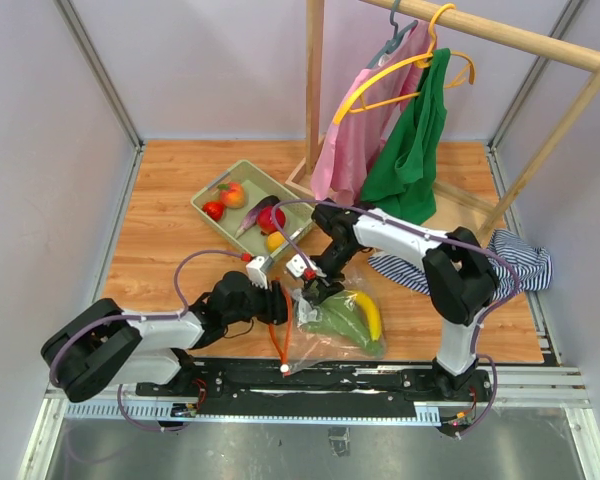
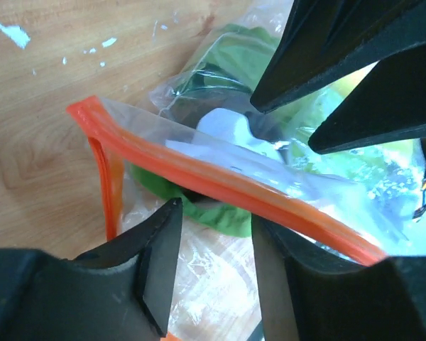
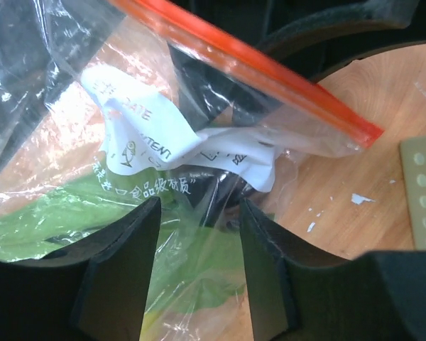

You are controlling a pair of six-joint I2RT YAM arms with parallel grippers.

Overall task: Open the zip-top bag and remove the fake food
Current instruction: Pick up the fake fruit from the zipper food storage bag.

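The zip-top bag lies on the wooden table between my arms, its orange-red zip strip at its left end. A yellow banana and a green piece are inside it. My left gripper is open at the strip end. In the left wrist view the gripper straddles clear plastic, and the strip crosses above its right finger. My right gripper is open over the bag's top edge. In the right wrist view the gripper has plastic film between its fingers, below the white label.
A pale green basket at the back left holds a peach, red pieces, an eggplant and a yellow piece. A wooden clothes rack with pink and green garments stands behind. A striped cloth lies at the right.
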